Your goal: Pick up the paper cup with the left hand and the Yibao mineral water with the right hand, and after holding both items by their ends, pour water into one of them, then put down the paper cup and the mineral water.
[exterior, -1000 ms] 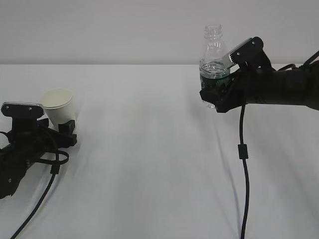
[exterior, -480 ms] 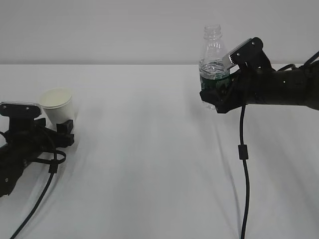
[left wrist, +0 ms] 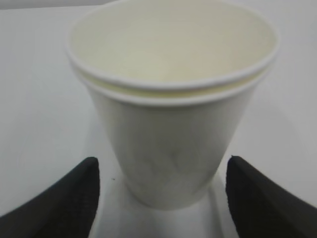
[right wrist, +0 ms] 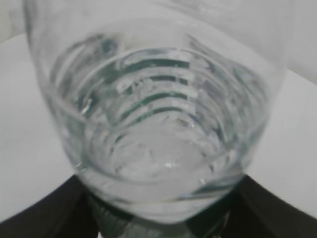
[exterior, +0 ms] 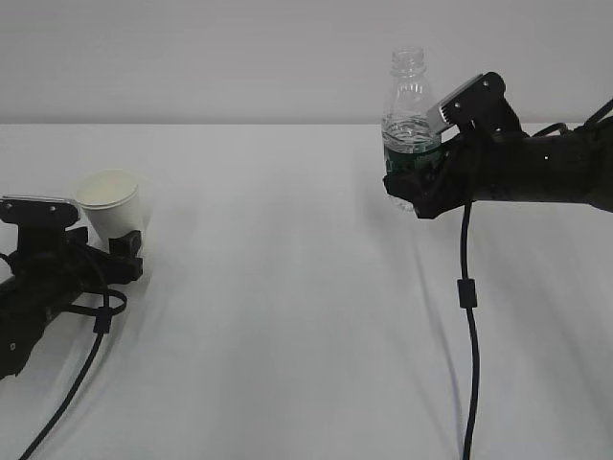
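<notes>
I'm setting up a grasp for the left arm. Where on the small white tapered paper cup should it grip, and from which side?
Grip the small white tapered paper cup low on its narrow wall, coming level from the left gripper's side; it stands upright between open fingers, neither touching.

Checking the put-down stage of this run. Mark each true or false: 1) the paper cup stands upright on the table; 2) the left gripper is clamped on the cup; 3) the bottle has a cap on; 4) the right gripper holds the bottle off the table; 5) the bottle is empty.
1) True: the paper cup stands upright on the table.
2) False: the left gripper is open, its fingers clear of the cup's sides.
3) False: the bottle has an open neck.
4) True: the right gripper holds it raised.
5) False: some water shows inside.
</notes>
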{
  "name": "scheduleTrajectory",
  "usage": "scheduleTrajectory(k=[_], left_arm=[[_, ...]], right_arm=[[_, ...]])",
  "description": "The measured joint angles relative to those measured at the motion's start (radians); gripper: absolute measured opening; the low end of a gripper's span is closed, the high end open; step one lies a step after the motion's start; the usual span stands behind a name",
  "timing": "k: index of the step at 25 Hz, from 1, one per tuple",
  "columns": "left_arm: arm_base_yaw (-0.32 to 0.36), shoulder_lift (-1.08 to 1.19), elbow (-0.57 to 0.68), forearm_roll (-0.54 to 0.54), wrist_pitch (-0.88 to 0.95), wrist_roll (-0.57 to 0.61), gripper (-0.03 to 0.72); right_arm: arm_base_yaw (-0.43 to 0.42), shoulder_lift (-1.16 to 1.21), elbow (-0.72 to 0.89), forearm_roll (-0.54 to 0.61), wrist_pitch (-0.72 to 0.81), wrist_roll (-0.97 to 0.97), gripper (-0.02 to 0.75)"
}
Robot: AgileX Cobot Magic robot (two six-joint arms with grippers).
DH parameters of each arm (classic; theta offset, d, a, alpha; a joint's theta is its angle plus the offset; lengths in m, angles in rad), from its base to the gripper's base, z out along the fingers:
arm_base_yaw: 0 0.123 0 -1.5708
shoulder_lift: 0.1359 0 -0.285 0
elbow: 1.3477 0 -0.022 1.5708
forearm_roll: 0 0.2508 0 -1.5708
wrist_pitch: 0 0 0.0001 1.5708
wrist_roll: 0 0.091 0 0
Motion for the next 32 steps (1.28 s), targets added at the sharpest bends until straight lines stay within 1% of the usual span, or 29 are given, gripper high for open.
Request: scheduleTrajectory(k=[22, 28, 32], left_arm=[[0.000, -0.048, 0.000, -0.002, 0.000, 0.000, 0.579], [0.008, -0.039, -0.073, -0.004, 0.002, 0.000, 0.579], [0.008, -0.037, -0.095, -0.004, 0.015, 0.000, 0.579]], right_arm=[[0.000, 0.000, 0.000, -0.001, 0.000, 0.007, 0.462], [0.000, 0.000, 0.000, -0.002, -0.007, 0.019, 0.462], [0.000, 0.000, 0.000, -0.028, -0.007, 0.041, 0.462]])
